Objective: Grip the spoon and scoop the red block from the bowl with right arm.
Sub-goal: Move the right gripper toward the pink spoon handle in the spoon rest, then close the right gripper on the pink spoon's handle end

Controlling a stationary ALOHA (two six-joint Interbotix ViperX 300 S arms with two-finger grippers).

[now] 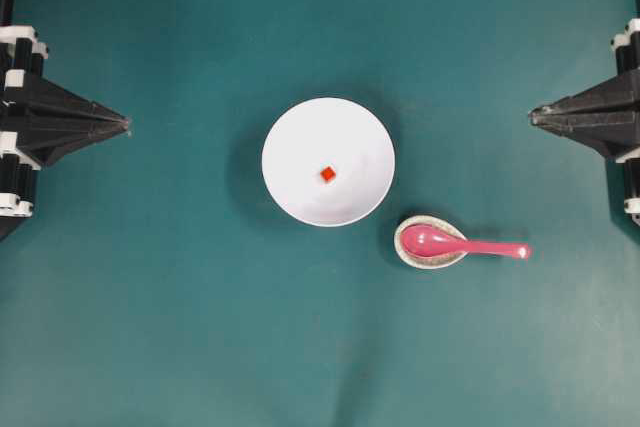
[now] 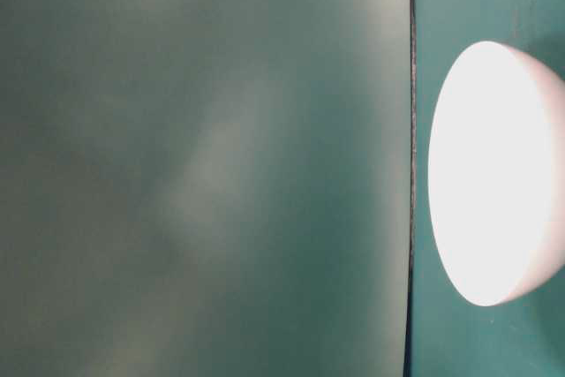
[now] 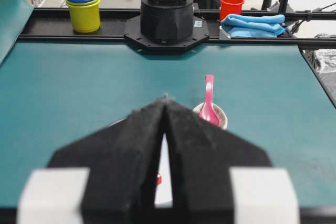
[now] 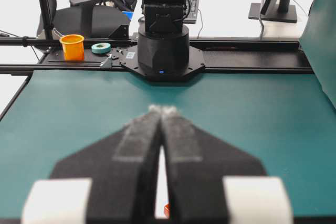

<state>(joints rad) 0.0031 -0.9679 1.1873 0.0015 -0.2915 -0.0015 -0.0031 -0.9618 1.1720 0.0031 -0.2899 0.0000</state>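
A white bowl [image 1: 328, 161] stands mid-table with the tiny red block [image 1: 327, 174] inside it. To its lower right the pink spoon [image 1: 462, 244] rests with its scoop in a small speckled dish [image 1: 412, 255], handle pointing right. My right gripper [image 1: 532, 116] is shut and empty at the right edge, well above the spoon. My left gripper [image 1: 127, 126] is shut at the left edge, far from the bowl. The left wrist view shows the spoon [image 3: 208, 103] beyond the shut left gripper [image 3: 166, 98]. A sliver of the red block [image 4: 166, 211] shows behind the shut right gripper [image 4: 161, 109].
Green mat covers the table. The bowl [image 2: 494, 174] fills the right of the table-level view. Behind the far table edge stand a yellow and blue cup stack [image 3: 83, 9], a red cup [image 3: 231, 6] and a blue cloth [image 3: 253, 24]. An orange cup [image 4: 72, 46] sits beside the opposite arm's base.
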